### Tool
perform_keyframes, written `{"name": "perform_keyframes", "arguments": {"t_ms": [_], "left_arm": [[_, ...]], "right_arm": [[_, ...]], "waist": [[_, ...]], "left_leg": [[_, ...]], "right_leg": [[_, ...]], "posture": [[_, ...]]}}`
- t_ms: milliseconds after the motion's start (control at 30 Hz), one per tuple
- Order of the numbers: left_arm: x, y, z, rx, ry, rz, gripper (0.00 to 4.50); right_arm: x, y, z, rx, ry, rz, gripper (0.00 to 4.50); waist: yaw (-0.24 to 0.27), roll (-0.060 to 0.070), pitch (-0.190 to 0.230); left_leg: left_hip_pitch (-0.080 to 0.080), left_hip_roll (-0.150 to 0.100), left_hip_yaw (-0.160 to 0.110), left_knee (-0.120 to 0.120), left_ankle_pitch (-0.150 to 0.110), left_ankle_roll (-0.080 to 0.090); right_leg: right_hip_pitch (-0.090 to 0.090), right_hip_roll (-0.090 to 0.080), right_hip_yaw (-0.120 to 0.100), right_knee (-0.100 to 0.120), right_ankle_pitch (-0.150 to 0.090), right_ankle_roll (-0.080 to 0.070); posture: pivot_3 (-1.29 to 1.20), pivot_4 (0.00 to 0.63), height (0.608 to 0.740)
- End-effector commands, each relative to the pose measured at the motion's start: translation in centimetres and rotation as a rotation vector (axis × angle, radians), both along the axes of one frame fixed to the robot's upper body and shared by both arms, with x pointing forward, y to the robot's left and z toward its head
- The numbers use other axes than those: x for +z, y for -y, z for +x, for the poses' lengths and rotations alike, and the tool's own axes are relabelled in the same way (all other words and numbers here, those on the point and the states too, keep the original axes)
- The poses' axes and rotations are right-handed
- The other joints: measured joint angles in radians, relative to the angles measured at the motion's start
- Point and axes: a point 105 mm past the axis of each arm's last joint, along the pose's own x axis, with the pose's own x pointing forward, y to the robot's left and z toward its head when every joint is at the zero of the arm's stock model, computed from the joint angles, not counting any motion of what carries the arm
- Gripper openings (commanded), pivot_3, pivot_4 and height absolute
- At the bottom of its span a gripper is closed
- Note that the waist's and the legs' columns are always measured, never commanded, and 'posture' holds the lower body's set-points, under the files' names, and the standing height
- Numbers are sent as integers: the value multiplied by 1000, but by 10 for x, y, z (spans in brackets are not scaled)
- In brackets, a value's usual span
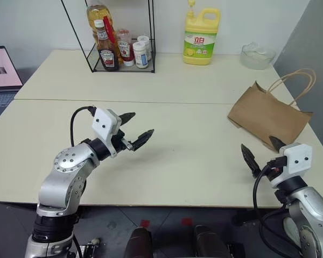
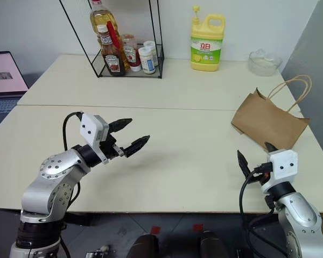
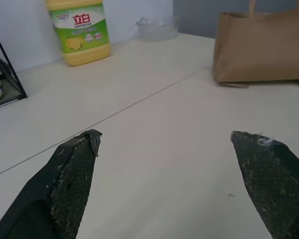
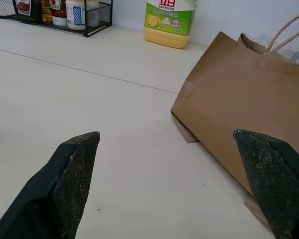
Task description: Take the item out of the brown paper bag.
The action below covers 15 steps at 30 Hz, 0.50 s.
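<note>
Brown paper bag (image 1: pixel 269 115) at table (image 1: pixel 194 156) edge (handles pointing up)

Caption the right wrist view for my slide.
Open right gripper faces the brown paper bag standing on the table.

A pale table (image 1: pixel 177 156) holds a black wire rack (image 1: pixel 121 54) of sauce bottles and jars at the back, a yellow detergent jug (image 1: pixel 202 37) beside it, a clear bowl (image 1: pixel 257 55), and a laptop (image 1: pixel 2 72) at the left edge.

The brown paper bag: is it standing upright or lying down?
Standing upright. The brown paper bag rests on its base on the table, handles pointing up.
</note>
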Motion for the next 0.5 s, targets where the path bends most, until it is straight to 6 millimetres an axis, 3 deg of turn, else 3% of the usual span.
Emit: {"name": "perform_keyframes", "arguments": {"t_ms": [33,500], "left_arm": [[24,13,-5,-91,54,-34,4459],[70,58,-11,-452,50,-85,4459]], "right_arm": [[14,-4,-2,16,52,-19,4500],[21,-11,-8,27,85,-83,4500]], "waist": [[0,0,0],[0,0,0]], "left_leg": [[0,0,0,0,0,0],[0,0,0,0,0,0]], "right_leg": [[0,0,0,0,0,0],[0,0,0,0,0,0]], "posture": [[0,150,740],[0,150,740]]}}
